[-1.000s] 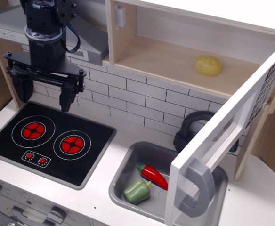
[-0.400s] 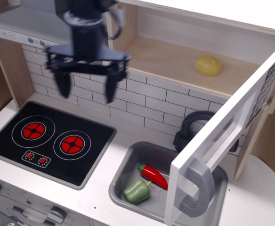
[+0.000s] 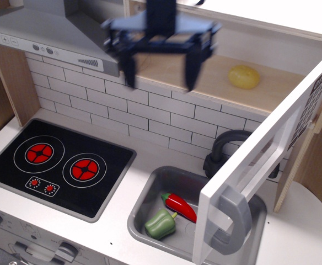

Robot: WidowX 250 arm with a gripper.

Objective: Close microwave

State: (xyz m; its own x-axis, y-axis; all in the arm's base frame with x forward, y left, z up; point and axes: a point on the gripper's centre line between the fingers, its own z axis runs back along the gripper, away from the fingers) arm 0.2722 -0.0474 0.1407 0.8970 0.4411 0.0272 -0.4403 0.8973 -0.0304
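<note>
The microwave is a light-wood box at the upper right, standing open. Its white door swings out toward me at the right, with a grey bar handle at its near end and a dark keypad on its far part. A yellow lemon-like toy lies inside on the wood floor. My gripper is black, blurred with motion, open and empty, fingers pointing down in front of the microwave's left part, well left of the door.
A grey range hood hangs at the upper left. A black stovetop with red burners lies at the lower left. A grey sink holds a red chili and a green pepper. A black faucet stands behind the sink.
My gripper has moved up and to the right, from above the stove beside the hood to in front of the microwave opening. It stays open. The door has not moved.
</note>
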